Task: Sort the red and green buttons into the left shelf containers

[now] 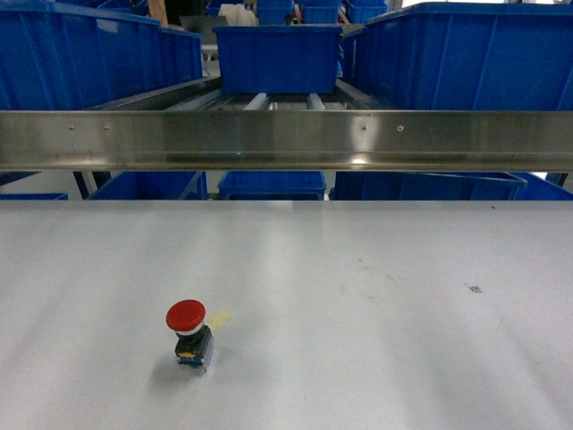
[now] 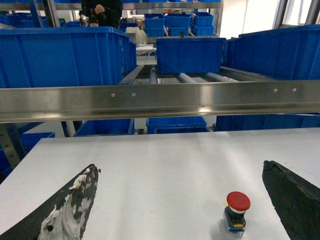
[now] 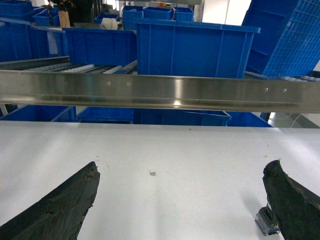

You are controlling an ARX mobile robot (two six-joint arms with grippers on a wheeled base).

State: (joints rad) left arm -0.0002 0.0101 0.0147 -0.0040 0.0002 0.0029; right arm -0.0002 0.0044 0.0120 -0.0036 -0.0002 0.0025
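two dark, worn fingers (image 2: 70, 210) of the left hand (image 2: 187, 200) frame the bottom of the left wrist view, spread wide and holding nothing. between them, nearer the right finger, a red button (image 2: 237, 211) stands upright on the white surface (image 2: 165, 165), its round red cap on a black body with yellow marks. in the head view the button (image 1: 190, 333) sits toward the near left of the surface, with a yellowish tape scrap (image 1: 218, 319) just beside it. the right hand (image 3: 182, 205) is also spread and empty over the surface, with a small black object by its right finger. beyond the far edge runs a shiny steel bar (image 1: 286, 139) of the left shelf, with large blue containers (image 1: 89, 58) on rollers behind it.

the task looks barely begun: the button is not yet picked up. the next move likely calls for the left hand to lower, centre on the button, and close on its black body.
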